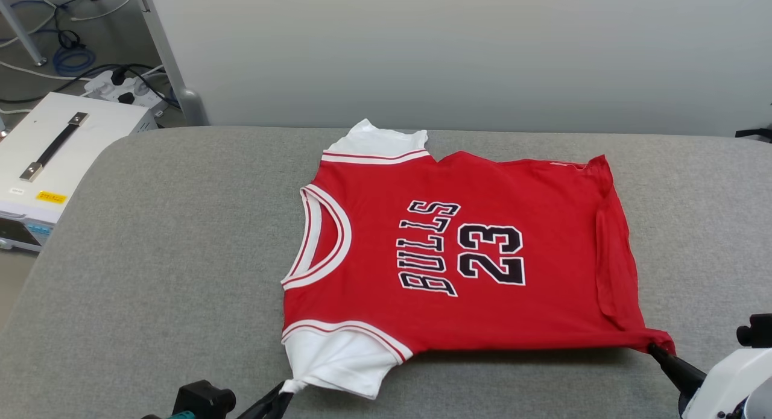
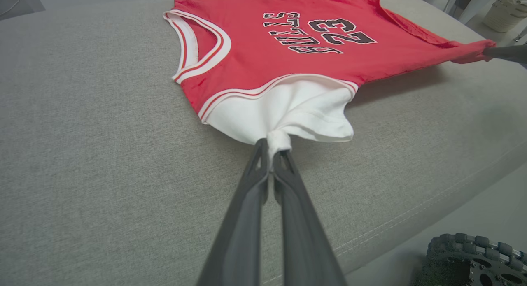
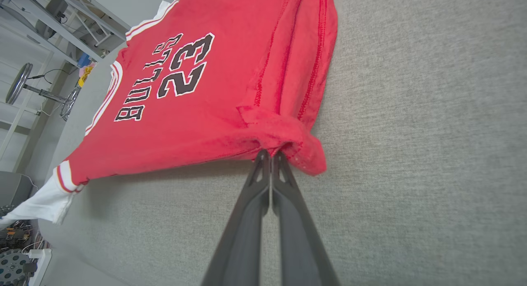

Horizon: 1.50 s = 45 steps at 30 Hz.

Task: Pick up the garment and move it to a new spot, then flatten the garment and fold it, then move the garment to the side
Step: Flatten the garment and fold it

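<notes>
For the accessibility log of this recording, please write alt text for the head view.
A red garment printed BULLS 23 lies spread on a grey padded surface, collar toward the robot's left. The left gripper is shut on its near white sleeve, the right gripper on its near red hem corner.

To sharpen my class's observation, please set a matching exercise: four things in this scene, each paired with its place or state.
Things:
1 left gripper
2 right gripper
3 garment
4 white box

Places or states:
a off the left end of the grey table
b shut on a red hem corner
c spread print-up on that table
d shut on a white sleeve

Pairs: 1-d, 2-b, 3-c, 4-a
</notes>
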Motion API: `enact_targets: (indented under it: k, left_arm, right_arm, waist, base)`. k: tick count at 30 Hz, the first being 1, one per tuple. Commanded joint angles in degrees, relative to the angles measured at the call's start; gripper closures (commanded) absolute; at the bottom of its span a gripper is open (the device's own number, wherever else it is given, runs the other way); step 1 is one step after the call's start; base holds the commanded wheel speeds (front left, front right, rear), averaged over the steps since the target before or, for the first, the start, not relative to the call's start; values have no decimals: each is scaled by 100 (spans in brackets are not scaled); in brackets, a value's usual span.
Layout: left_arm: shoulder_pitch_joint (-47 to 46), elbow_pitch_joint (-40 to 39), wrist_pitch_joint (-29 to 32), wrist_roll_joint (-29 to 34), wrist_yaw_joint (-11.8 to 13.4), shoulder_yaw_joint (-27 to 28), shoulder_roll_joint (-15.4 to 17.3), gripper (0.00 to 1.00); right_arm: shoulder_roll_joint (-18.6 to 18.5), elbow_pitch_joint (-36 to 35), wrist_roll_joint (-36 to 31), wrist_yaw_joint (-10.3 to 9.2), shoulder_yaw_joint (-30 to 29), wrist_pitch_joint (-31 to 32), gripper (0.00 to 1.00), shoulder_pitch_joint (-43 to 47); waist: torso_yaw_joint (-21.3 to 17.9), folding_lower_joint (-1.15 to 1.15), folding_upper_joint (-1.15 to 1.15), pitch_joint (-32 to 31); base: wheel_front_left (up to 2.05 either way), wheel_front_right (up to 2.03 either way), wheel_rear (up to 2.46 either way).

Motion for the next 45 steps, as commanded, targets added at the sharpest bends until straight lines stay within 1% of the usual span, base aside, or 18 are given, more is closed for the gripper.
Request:
enact_targets:
  k: [1,5,6,9,13,18,24,28,35,43,44,45]
  left_arm:
    - [105,-119,23,108,76,-4,80,100]
    - [-31,-357,-21,257,145,61,163,100]
    - [-314,-451,-71,330,165,172,144,100]
    - [-670,-469,-49,367,153,289,128,100]
    - [-1228,-333,38,361,28,412,99,100]
    - [-1949,76,282,308,-206,461,36,100]
    - [-2713,728,589,355,-537,328,-66,100]
    - [-3130,1199,689,402,-684,221,-170,100]
    - [-3666,2030,577,413,-814,142,-397,100]
    - [-4126,2923,429,417,-912,-87,-753,100]
    - [-4162,3033,418,422,-917,-115,-796,62]
    - [-4203,3175,393,430,-919,-141,-857,0]
  right_arm:
    - [-38,-142,-53,-45,-107,74,100,122]
    - [24,-521,-185,-45,-456,284,100,283]
    - [143,-817,-347,-45,-741,451,100,254]
    - [240,-1057,-551,-45,-957,678,100,102]
    - [448,-1297,-776,-45,-1239,1054,100,-235]
    - [661,-1405,-1193,-45,-1403,1476,100,-724]
    - [899,-1163,-1653,-45,-1431,1813,100,-1310]
    - [1013,-935,-1872,-45,-1418,1917,100,-1615]
    - [1142,-522,-2072,-45,-1331,1887,100,-1991]
    - [1261,35,-2227,-45,-1283,1706,100,-2318]
    - [1246,85,-2285,-45,-1270,1632,91,-2356]
    - [1242,153,-2330,-45,-1255,1543,0,-2392]
  waist:
    - [14,1,0,17]
    - [32,1,0,122]
    - [24,1,0,284]
    - [-7,1,0,474]
    - [-64,1,0,776]
    - [-172,1,0,1146]
    - [-286,1,0,1553]
    - [-332,1,0,1745]
    - [-373,1,0,1905]
    - [-360,1,0,2022]
    - [-355,1,0,2018]
    - [-348,1,0,2003]
  base:
    - [0,0,0]
    - [0,0,0]
    - [0,0,0]
    - [0,0,0]
    - [0,0,0]
    - [0,0,0]
    - [0,0,0]
    - [0,0,0]
    - [0,0,0]
    - [0,0,0]
    - [0,0,0]
    - [0,0,0]
